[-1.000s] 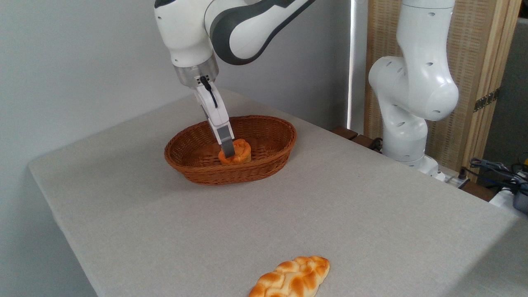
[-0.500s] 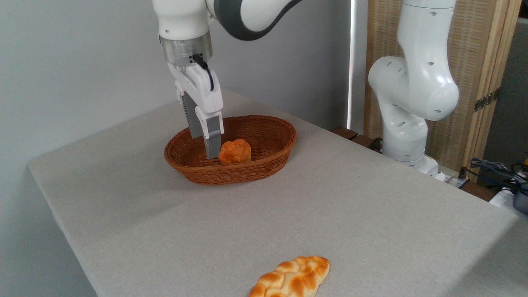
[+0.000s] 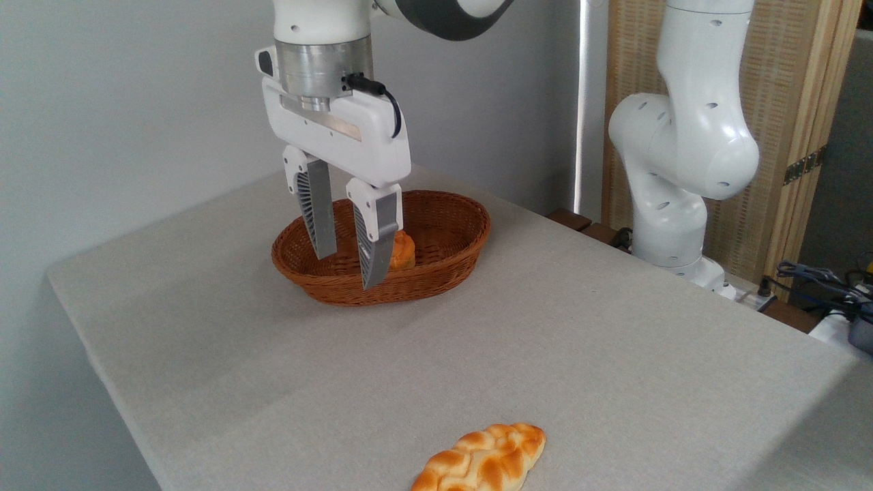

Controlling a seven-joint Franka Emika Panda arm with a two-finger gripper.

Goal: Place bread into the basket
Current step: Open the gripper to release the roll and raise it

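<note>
The small orange-golden bun (image 3: 402, 251) lies inside the oval brown wicker basket (image 3: 450, 221) at the back of the table. One finger (image 3: 377, 235) partly hides the bun. My gripper (image 3: 347, 271) hangs open above the table in front of the basket, with nothing between its fingers. It is apart from the bun.
A longer braided golden loaf (image 3: 482, 459) lies near the table's front edge. A second white robot arm (image 3: 682, 136) stands off the table at the right, beside a wooden screen (image 3: 791, 102). Cables (image 3: 818, 286) lie at the far right. The grey table top (image 3: 545, 341) spreads between basket and loaf.
The gripper let go of the bun, which stayed in the basket. It has risen, turned about its axis and now shows both fingers spread apart.
</note>
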